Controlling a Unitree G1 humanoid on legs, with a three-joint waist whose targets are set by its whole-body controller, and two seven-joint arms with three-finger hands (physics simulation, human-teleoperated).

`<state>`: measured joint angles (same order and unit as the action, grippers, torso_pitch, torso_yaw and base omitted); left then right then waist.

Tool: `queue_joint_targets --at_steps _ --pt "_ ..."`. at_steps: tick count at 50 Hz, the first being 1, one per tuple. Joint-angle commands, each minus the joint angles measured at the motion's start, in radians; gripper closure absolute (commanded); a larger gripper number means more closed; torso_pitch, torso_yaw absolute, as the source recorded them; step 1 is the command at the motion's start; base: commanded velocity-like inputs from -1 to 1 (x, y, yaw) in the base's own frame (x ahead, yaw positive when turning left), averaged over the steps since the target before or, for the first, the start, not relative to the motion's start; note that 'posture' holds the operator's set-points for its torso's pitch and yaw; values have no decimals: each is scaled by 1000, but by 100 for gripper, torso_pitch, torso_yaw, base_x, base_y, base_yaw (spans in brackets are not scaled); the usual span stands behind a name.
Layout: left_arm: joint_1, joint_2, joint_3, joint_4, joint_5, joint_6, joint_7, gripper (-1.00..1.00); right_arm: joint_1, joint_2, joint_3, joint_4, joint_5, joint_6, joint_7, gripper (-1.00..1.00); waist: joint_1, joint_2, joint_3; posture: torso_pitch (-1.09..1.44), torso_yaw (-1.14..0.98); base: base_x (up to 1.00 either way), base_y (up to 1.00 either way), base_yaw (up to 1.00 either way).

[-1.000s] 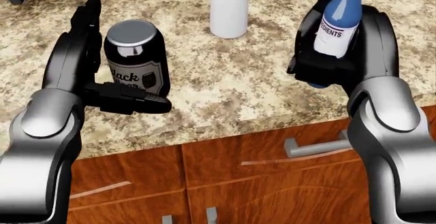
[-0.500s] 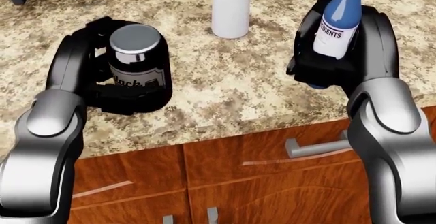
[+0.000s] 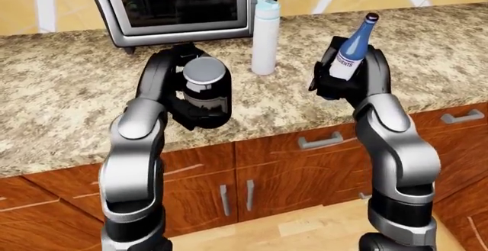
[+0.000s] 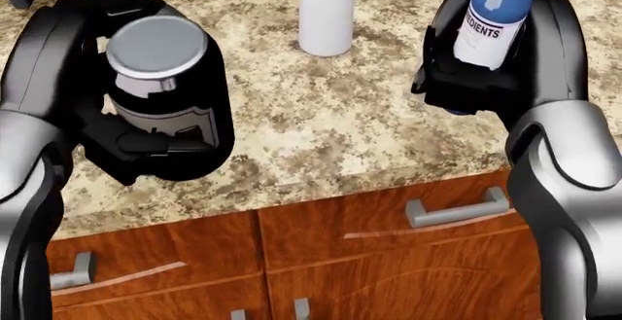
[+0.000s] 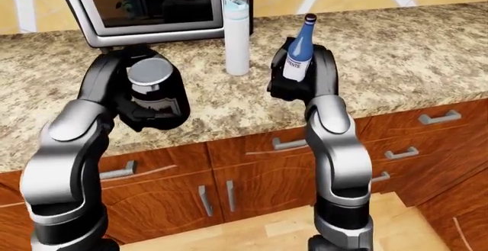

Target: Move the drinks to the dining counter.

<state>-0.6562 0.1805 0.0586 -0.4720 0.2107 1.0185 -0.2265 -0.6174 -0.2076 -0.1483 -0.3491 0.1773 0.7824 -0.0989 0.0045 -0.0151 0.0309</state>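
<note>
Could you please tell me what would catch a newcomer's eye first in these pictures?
First, the two drinks held above the granite counter: a black can gripped in the left hand at the left-eye view's centre-left, and a blue bottle gripped in the right hand at centre-right. Between them a white water bottle stands on the counter beside a microwave at the top.

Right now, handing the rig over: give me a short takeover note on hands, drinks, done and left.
Left hand: shut on the black can, held above the granite counter.
Right hand: shut on the blue bottle, also held above the counter, tilted slightly.
The white bottle stands on the counter beside the microwave, untouched.
Done: both drinks gripped.
Left: carry both to the dining counter, which is not in view, and set them down. Whether the white bottle also counts as a drink to move is your call.
</note>
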Motion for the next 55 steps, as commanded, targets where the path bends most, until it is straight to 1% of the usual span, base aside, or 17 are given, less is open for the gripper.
queue_joint_targets --at_steps 1,7,8,11,17,27,29,31,33,35,36,38,41,44,45,48,55 --pt "-31 13 18 -46 5 6 -9 100 -34 -11 -11 -53 5 -18 -2 100 0 -2 -25 0 0 0 0 0" --pt "-60 42 34 -143 1 105 -36 100 -36 -13 -3 -109 2 36 6 100 -4 -1 -25 0 0 -8 5 0" --pt "-65 43 45 -148 -4 107 -33 100 -34 -11 -3 -120 2 45 6 100 9 -22 -53 0 0 -87 49 0" --pt "-60 51 53 -159 -16 113 -29 100 -27 -6 0 -132 -5 58 8 100 14 -72 -38 0 0 -98 64 0" --pt "-61 58 60 -181 -37 133 -15 100 -29 -2 -11 -169 15 91 6 100 46 -5 -12 0 0 -100 66 0" --pt "-59 64 56 -196 -56 149 -3 100 -27 4 0 -184 20 96 8 100 64 99 -44 0 0 -100 66 0" --pt "-59 65 56 -196 -60 148 -1 100 -15 8 9 -194 24 95 18 100 73 47 -40 0 0 -24 34 44" --pt "-55 66 55 -201 -61 150 0 100 -16 11 9 -192 25 94 21 100 57 41 19 0 0 0 0 100" --pt "-55 67 56 -201 -62 150 1 100 -16 12 9 -195 22 96 20 100 48 -7 12 0 0 0 0 100" --pt "-56 68 56 -199 -64 148 2 100 -16 12 10 -194 20 95 22 100 31 -116 -42 0 0 0 0 100" --pt "-57 68 55 -202 -64 152 2 100 -16 12 10 -197 20 97 24 100 35 -46 22 0 0 0 0 100" --pt "-55 68 55 -204 -65 152 2 100 -15 13 10 -201 19 96 25 100 35 -50 -5 0 0 0 0 100" --pt "-54 72 57 -213 -66 160 0 100 -9 16 14 -210 17 98 27 100 18 -16 6 0 0 0 0 100" --pt "-50 72 57 -211 -67 155 0 100 -5 19 15 -213 14 97 29 100 29 105 -35 0 0 0 0 100" --pt "-48 71 58 -210 -68 152 1 100 -3 19 17 -213 12 95 31 100 26 73 -4 0 0 0 0 100" --pt "-43 69 57 -206 -68 144 2 100 -3 23 18 -217 10 98 33 100 48 54 -27 0 0 0 0 100" --pt "-34 68 60 -205 -69 136 4 100 0 27 19 -221 7 96 38 100 32 -4 5 0 0 0 0 100"
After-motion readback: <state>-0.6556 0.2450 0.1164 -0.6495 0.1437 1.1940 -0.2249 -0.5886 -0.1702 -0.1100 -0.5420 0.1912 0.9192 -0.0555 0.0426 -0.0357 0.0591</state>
